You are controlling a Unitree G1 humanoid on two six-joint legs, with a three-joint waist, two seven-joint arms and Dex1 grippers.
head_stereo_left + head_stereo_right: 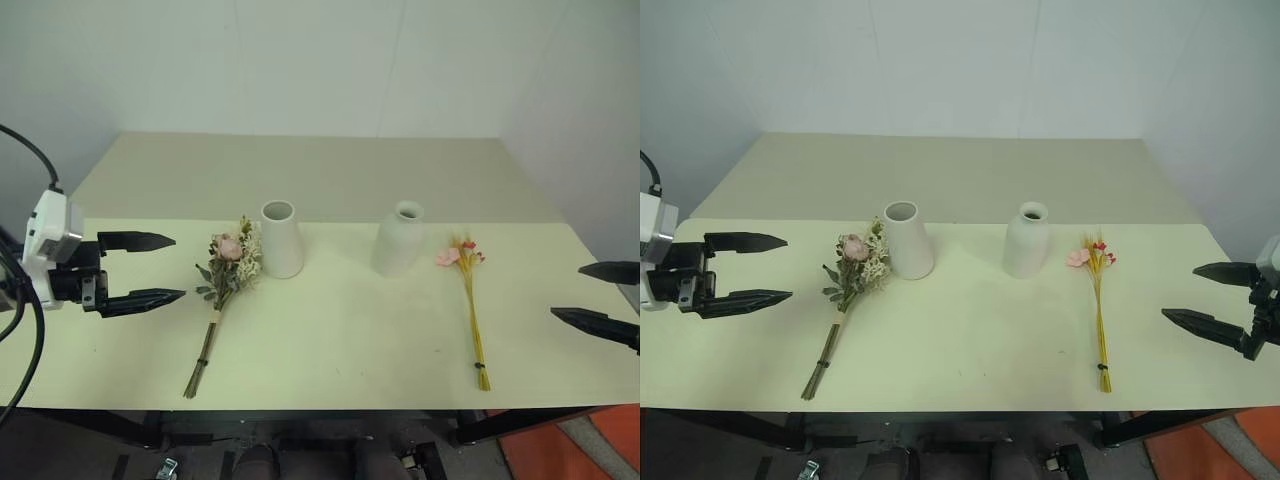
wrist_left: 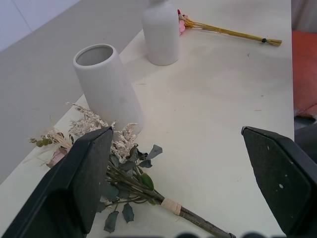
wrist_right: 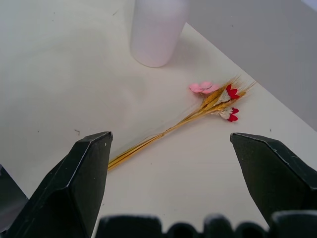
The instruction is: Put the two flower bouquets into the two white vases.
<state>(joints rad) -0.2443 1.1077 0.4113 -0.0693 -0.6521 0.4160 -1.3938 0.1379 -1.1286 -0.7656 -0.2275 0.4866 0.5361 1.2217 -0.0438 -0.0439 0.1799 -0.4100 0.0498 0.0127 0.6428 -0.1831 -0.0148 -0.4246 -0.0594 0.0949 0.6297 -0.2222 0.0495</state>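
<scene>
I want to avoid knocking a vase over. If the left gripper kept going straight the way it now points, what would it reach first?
Most likely the bushy bouquet: the open left gripper points at its head, with the cone vase just behind. Depth is uncertain; it may pass above.

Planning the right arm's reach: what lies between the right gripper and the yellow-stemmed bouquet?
Only bare table between the right gripper and the yellow-stemmed bouquet, as both eye views show.

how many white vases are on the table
2. The cone vase with the wide mouth stands upright left of centre, right beside the bushy bouquet. The narrow-necked vase stands upright right of centre, just left of the yellow-stemmed bouquet. None looks hidden.
</scene>
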